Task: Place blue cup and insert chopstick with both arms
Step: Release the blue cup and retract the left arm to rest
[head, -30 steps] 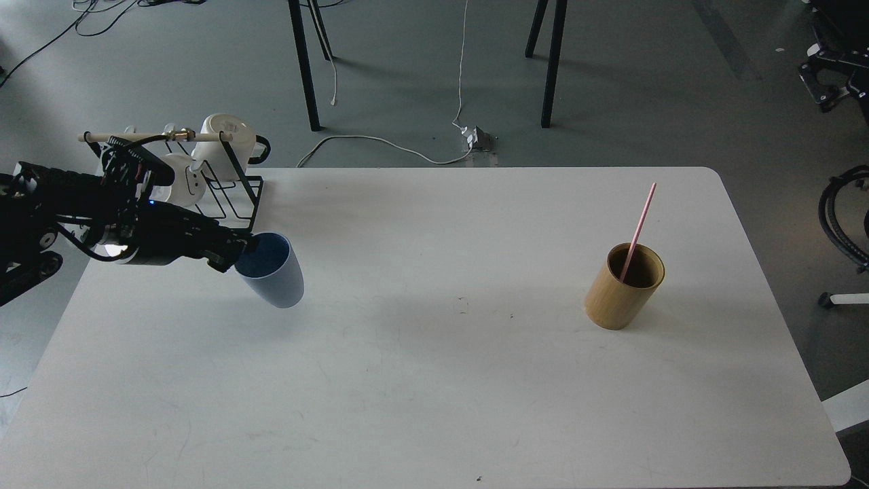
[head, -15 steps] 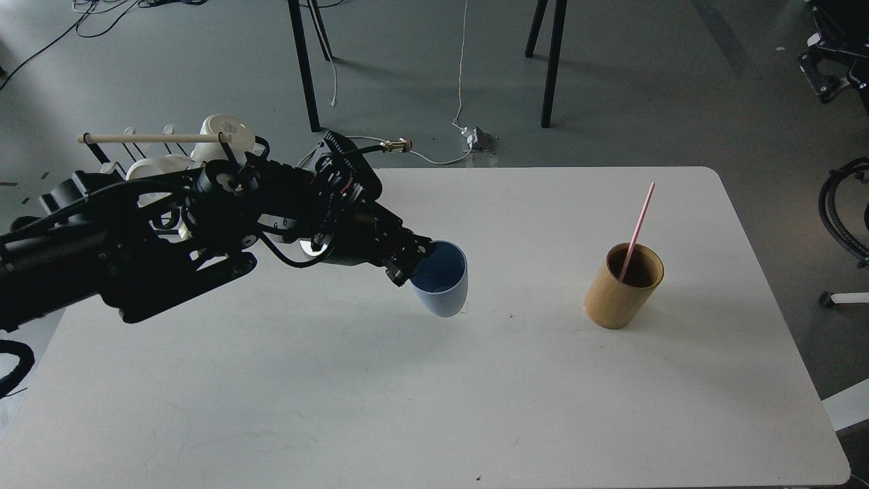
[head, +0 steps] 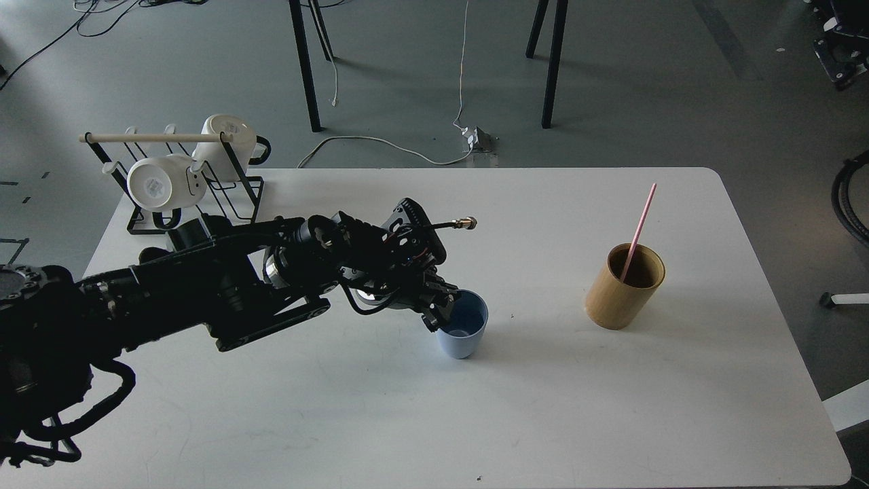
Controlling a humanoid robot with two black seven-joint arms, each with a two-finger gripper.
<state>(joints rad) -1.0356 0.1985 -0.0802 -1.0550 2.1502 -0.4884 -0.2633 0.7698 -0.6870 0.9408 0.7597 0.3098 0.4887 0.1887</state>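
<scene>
The white bench (head: 407,407) now carries the left arm (head: 224,292) stretched further toward its middle than half a second ago, lower over the top. The rack (head: 197,190) with its white mugs (head: 159,182), partly hidden before, shows more fully. The bamboo cup (head: 621,288) stands unmoved at right. The blue cup (head: 463,334), earlier tilted and lifted, now sits upright mid-bench, its near rim clamped in the left pincer (head: 441,314). The chopstick (head: 638,231) leans inside the bamboo cup.

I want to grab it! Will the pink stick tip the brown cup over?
Probably not. The chopstick looks thin, straight and stiff, likely very light. It leans on the rim of the bamboo cup, which looks wide and sturdy. Pulled sideways, it might nudge the cup.
</scene>
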